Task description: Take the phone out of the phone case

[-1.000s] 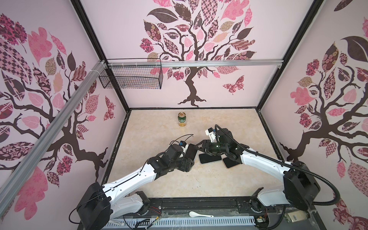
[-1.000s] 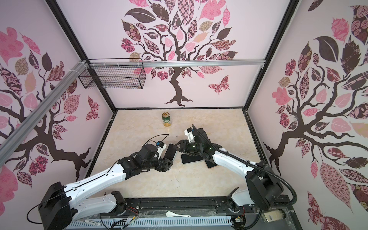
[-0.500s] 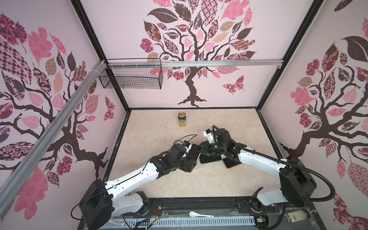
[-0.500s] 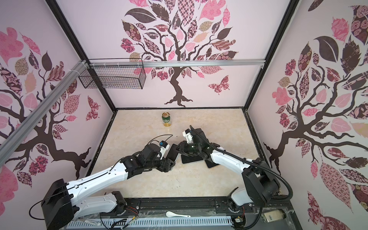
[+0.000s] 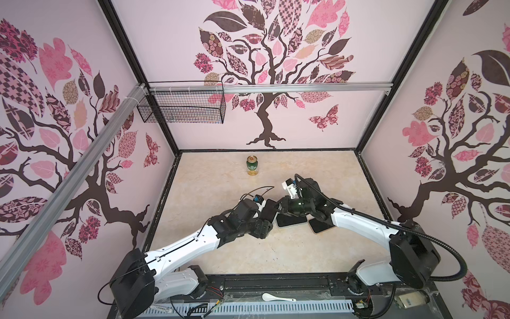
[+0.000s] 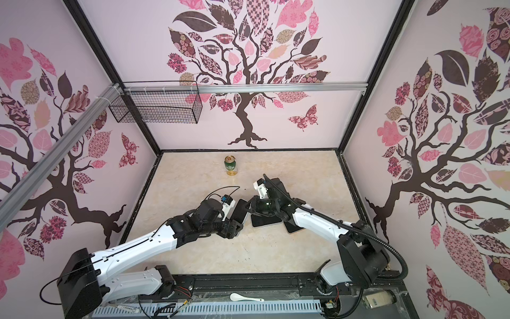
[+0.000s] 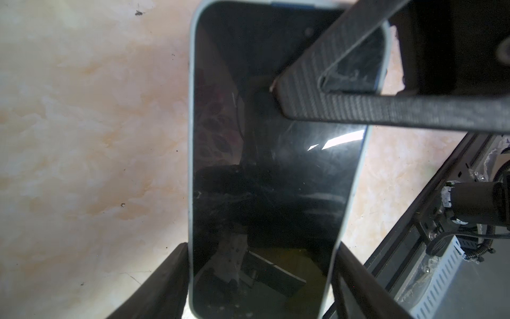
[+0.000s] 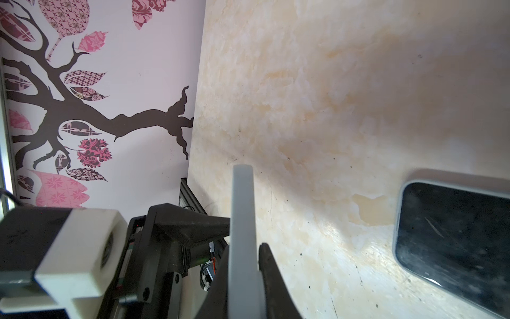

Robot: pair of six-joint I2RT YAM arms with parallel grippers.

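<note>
The phone [image 7: 265,171] has a dark screen and sits in a pale grey phone case [image 7: 191,132]. It is held up off the table near the middle in both top views [image 5: 269,210] [image 6: 239,211]. My left gripper [image 7: 262,248] spans its width, with one finger against each long side of the case. My right gripper [image 8: 244,248] is shut on the case's far end, which appears edge-on as a grey slab [image 8: 242,198] between its jaws. One right finger [image 7: 303,91] lies across the top of the screen.
Two other dark phones lie flat on the table just right of the held one [image 5: 291,221] [image 5: 320,226]; one also appears in the right wrist view [image 8: 455,243]. A green can [image 5: 252,165] stands at the back. A wire basket [image 5: 182,110] hangs on the back-left rail.
My right gripper has stayed at the phone's far end and closed its jaws on the case. My left gripper has kept the phone raised and turned slightly.
</note>
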